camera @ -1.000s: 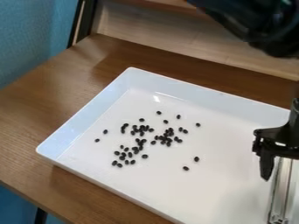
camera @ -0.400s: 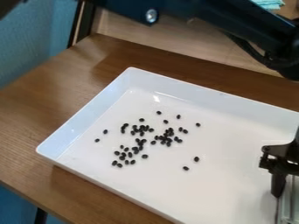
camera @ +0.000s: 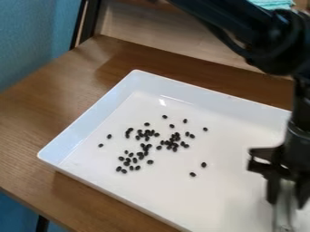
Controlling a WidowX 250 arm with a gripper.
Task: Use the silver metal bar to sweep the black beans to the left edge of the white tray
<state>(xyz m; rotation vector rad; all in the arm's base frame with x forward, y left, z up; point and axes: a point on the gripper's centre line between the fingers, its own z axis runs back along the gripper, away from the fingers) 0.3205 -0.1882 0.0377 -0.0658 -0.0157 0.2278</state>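
Note:
At the right edge of the camera view, my black gripper (camera: 287, 198) hangs over the white tray (camera: 145, 79). It is shut on a clear, silvery long tool (camera: 283, 214), which points down toward the lower edge of the view; its lower end is cut off. Left of the gripper, many small black beans (camera: 174, 144) lie scattered on the tray floor, mostly in a loose cluster near the tray's middle. Two beans (camera: 192, 174) lie apart from the cluster, nearer the gripper. The gripper touches none of the beans.
The tray stands on a brown wooden table (camera: 91, 68) with raised walls all around. Behind is a pale wooden surface (camera: 145, 34), with a teal cloth (camera: 272, 3) at the top right. A blue wall (camera: 36, 36) stands at the left.
My gripper first shifted right and down, then came back left with the tool, ending a little left of where it was. The arm above has swung too. The beans and tray have stayed put.

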